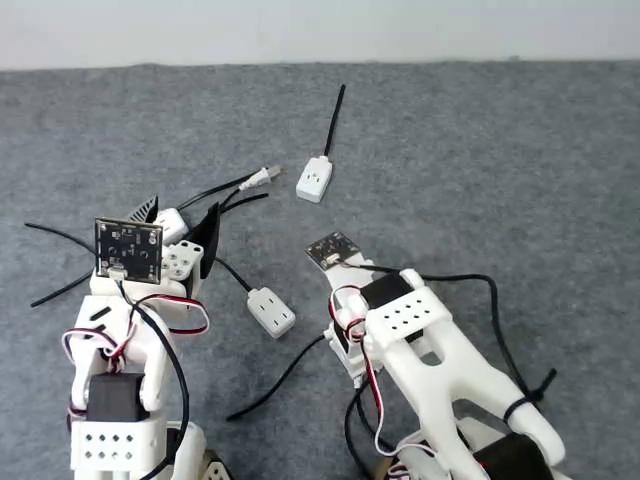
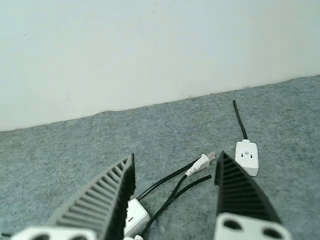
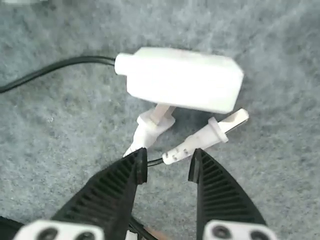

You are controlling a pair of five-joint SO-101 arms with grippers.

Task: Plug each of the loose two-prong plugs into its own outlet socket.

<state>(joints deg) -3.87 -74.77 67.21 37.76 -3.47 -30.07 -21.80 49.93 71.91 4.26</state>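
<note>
My left gripper (image 2: 176, 161) stands open well above the grey carpet, with a white outlet socket (image 2: 133, 218) low between its fingers. Beyond its tips lie a loose white two-prong plug (image 2: 200, 162) on a black cord and a second white socket (image 2: 246, 156). From above, that plug (image 1: 262, 178) lies just left of this socket (image 1: 314, 180), and the left gripper (image 1: 182, 215) is nearer the arm. My right gripper (image 3: 167, 167) is open and points down at a white socket block (image 3: 182, 80). One white plug (image 3: 150, 127) meets the block's side. Another plug (image 3: 205, 137) lies loose beside it, its cord end between my fingertips.
A third white socket (image 1: 271, 311) with a black cord lies between the two arms. Black cords (image 1: 275, 385) trail over the carpet near both bases. The right arm (image 1: 420, 340) hides its own gripper from above. The carpet ends at a pale wall (image 1: 320, 30) at the back.
</note>
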